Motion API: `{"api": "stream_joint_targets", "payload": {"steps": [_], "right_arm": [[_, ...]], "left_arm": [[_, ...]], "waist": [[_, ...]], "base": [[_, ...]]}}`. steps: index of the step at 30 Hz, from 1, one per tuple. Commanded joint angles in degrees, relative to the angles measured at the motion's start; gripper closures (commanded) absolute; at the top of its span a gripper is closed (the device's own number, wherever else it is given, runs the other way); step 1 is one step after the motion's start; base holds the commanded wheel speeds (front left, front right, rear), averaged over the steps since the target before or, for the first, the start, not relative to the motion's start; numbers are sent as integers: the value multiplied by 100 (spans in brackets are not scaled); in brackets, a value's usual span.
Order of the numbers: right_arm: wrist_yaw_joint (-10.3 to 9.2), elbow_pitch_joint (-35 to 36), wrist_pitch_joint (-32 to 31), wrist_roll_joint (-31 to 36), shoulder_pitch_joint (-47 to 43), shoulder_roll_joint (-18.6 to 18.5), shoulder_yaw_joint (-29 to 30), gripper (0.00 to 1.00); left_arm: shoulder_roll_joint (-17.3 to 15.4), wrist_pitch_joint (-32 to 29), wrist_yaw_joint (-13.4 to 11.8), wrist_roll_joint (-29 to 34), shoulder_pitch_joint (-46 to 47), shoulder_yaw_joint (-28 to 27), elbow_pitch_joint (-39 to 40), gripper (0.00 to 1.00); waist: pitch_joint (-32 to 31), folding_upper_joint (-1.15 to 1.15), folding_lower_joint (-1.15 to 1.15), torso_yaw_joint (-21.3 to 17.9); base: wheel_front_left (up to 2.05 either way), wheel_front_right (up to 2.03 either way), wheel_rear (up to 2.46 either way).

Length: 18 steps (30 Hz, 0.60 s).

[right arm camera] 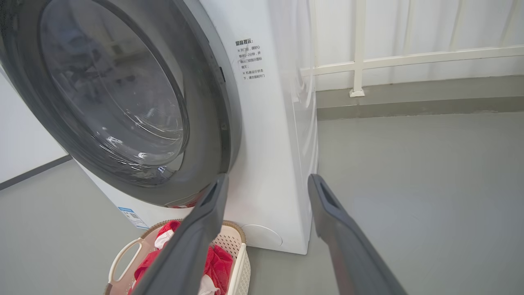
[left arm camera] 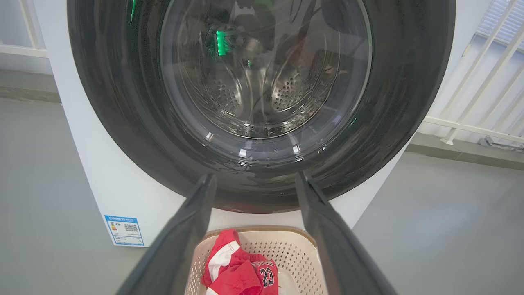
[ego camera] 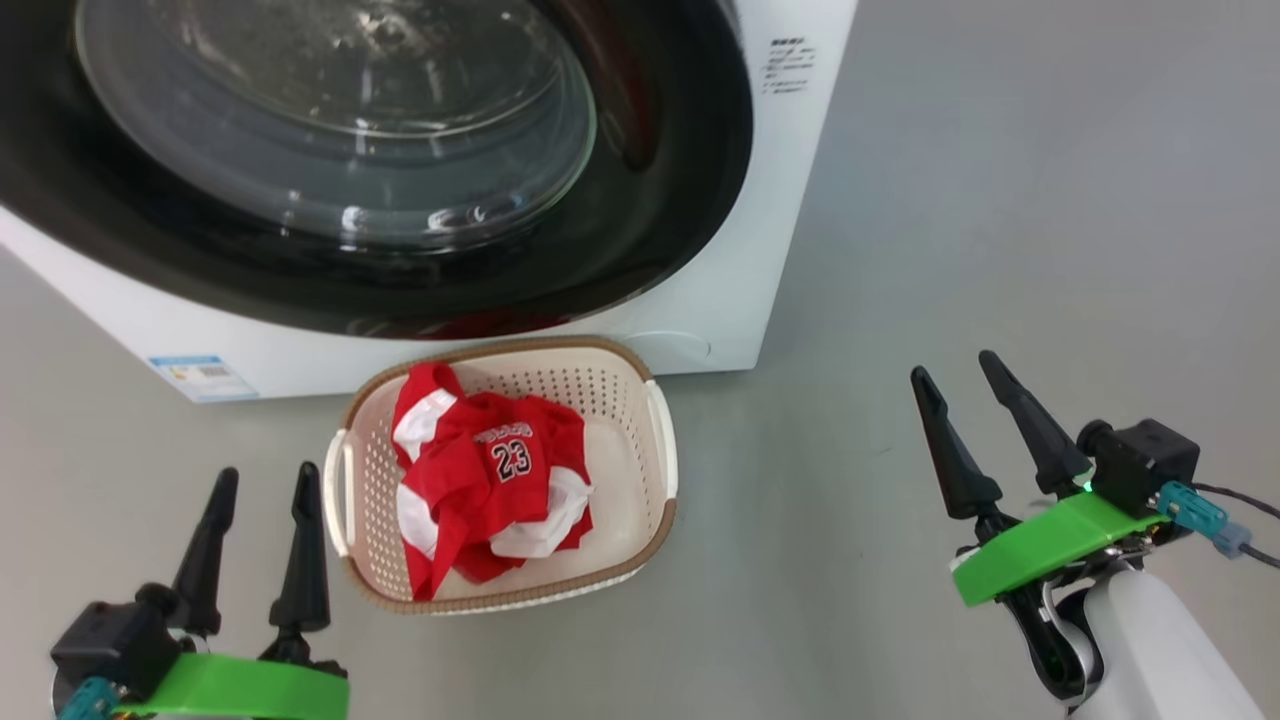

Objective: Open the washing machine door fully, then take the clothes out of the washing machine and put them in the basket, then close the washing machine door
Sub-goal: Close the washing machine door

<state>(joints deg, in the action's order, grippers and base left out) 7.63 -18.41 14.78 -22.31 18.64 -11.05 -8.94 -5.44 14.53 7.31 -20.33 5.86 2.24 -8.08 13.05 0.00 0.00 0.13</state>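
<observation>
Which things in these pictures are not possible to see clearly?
- Head view: top of the washing machine door, cut off by the upper edge.
- Head view: bottom of the basket, mostly covered by the clothes.
- Right wrist view: print on the sticker, too small to read.

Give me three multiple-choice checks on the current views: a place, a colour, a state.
1. Where are the clothes?
A. on the floor
B. in the basket
C. in a gripper
2. What colour is the basket's rim?
A. blue
B. green
C. brown
3. How do the left gripper and right gripper stand?
A. both open, empty
B. both shut
C. one shut on cloth
Key: 1 B, the red jerseys lie inside it; 2 C, a brown woven-look band tops the cream wall; 3 A, both finger pairs are spread with nothing between.
</observation>
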Motion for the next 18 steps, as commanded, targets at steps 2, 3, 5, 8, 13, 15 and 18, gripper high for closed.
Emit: {"api": "stream_joint_targets", "payload": {"steps": [2, 3, 5, 8, 13, 15, 18], "right_arm": [[-14, 163, 22, -115, -160, 21, -68, 0], [-14, 173, 22, -117, -202, 20, -58, 0], [-14, 189, 22, -118, -346, 7, -36, 0], [-14, 200, 22, -112, -493, -8, -4, 0], [-14, 228, 22, -114, -697, -7, 88, 0], [-14, 235, 22, -110, -760, -8, 105, 0], [-14, 233, 22, -107, -845, -8, 133, 0]], "left_arm": [[-151, 47, 18, 1, -75, -163, 97, 0], [-158, 47, 18, -5, -89, -147, 96, 0], [-185, 47, 18, -10, -152, -127, 75, 0], [-200, 47, 18, -12, -228, -130, 46, 0], [-220, 47, 18, -30, -309, -110, 47, 0], [-229, 47, 18, -28, -340, -113, 58, 0], [-233, 47, 18, -19, -396, -128, 67, 0]], "waist": [[-155, 0, 0, -118], [-185, 0, 0, -130], [-295, 0, 0, -163], [-388, 0, 0, -197], [-480, 0, 0, -244], [-509, 0, 0, -270], [-562, 0, 0, -312]], "base": [[0, 0, 0], [0, 0, 0], [0, 0, 0], [0, 0, 0], [0, 0, 0], [0, 0, 0], [0, 0, 0]]}}
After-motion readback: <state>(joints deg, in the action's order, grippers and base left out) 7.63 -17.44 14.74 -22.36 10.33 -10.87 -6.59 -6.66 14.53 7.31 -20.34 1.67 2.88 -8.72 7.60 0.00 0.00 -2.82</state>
